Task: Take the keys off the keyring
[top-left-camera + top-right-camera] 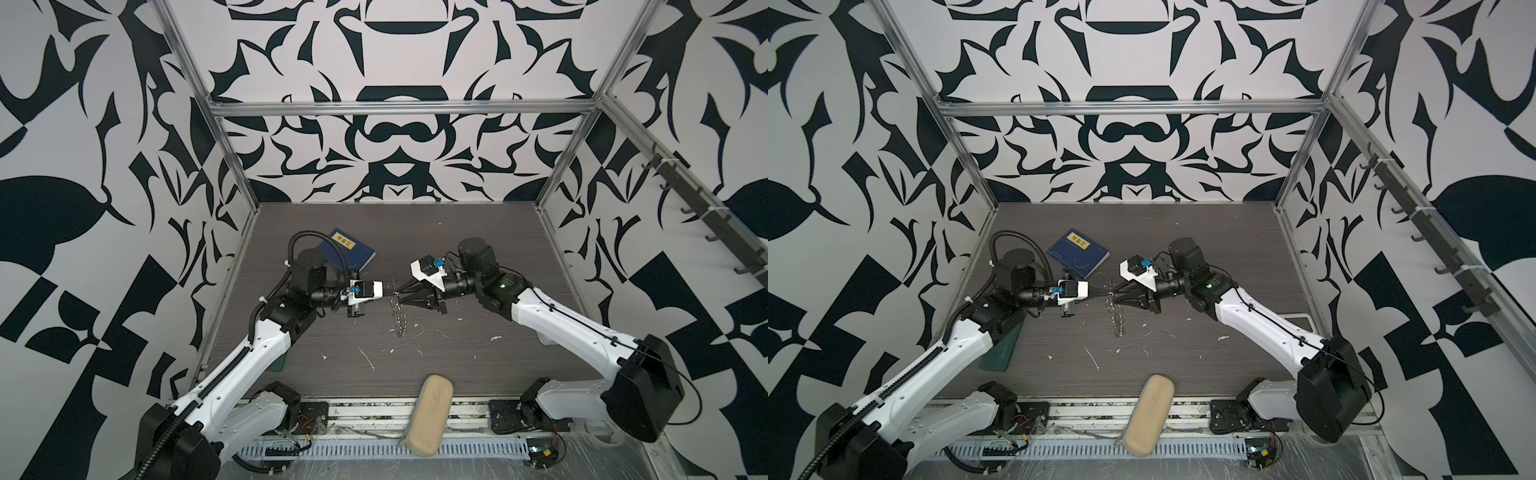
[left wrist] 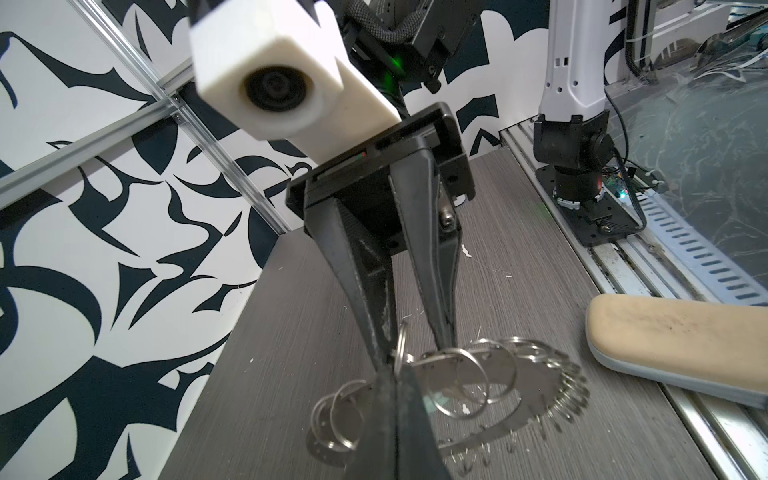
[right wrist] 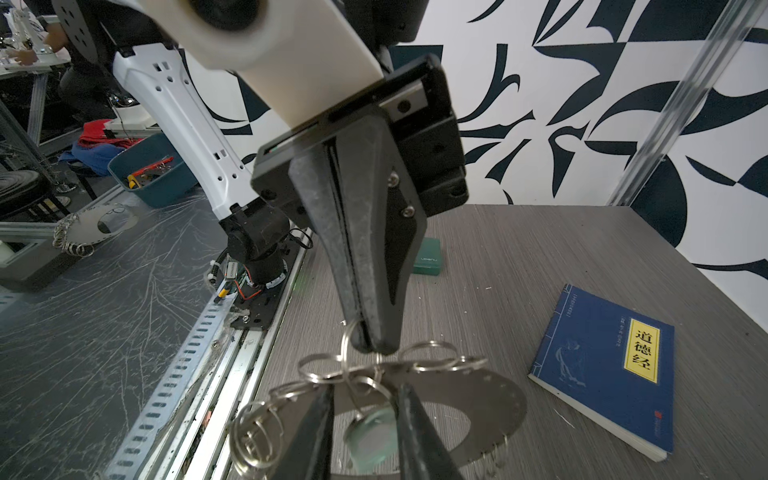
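Left pincer is clamped tight on one small wire ring at the rim of the keyring, holding that flat grey plate tilted above the table; whether its lower edge touches the wood I can't tell. Right pincer faces it nose to nose from the opposite side, fingers parted and straddling the keys (I can make out the mint-green tag and the flat metal plate). That tag hangs from a ring just beneath the left tips. Its long axis runs back along the right fingers toward the wrist, so the right arm is plainly the nearer one. Closing on it and drawing straight back looks like the move, I'd guess. The tabletop is dark wood-grain, scuffed with white flecks. A blue book lies behind the left arm, a tan case sits at the front rail, and patterned walls close in all round.
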### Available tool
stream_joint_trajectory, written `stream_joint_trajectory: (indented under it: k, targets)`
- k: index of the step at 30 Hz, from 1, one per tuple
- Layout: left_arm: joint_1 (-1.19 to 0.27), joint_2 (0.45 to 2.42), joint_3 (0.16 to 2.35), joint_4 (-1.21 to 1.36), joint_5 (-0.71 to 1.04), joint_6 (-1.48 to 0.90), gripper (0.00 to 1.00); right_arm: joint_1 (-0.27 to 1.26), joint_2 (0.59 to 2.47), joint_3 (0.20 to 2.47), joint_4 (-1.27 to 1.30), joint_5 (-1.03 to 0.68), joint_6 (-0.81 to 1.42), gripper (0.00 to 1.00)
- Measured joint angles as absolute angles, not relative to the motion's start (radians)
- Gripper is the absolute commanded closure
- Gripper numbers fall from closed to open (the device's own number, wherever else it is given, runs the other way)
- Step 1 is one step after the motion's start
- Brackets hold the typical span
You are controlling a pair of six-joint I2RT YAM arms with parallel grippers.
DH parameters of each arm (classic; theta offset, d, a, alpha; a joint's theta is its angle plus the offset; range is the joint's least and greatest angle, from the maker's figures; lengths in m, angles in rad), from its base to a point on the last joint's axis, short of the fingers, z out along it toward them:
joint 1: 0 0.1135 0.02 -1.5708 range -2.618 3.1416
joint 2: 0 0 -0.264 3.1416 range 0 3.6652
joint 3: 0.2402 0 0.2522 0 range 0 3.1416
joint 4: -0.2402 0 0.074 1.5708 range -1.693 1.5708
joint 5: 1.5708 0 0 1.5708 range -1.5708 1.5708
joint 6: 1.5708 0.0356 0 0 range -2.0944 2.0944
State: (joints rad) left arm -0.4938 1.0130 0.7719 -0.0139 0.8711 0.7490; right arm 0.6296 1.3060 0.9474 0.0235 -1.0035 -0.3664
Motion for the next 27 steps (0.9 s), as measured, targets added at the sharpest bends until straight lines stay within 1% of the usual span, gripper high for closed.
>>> stream_joint_trajectory:
  k: [11,13,20,27]
  targets:
    - [-0.493,1.013,0.772,-0.020,0.870,0.749,1.00,0.630,1.306,0.951,0.003,-0.992,-0.375,0.93]
    - [-0.493,1.013,0.772,-0.020,0.871,0.748,1.00,0.630,1.306,0.951,0.003,-0.990,-0.376,0.99]
    - [-0.493,1.007,0.772,-0.020,0.853,0.748,1.00,0.629,1.303,0.968,-0.028,-0.973,-0.392,1.00]
    - [-0.493,0.998,0.772,-0.020,0.803,0.716,1.00,0.629,1.251,0.969,-0.049,-0.922,-0.396,1.00]
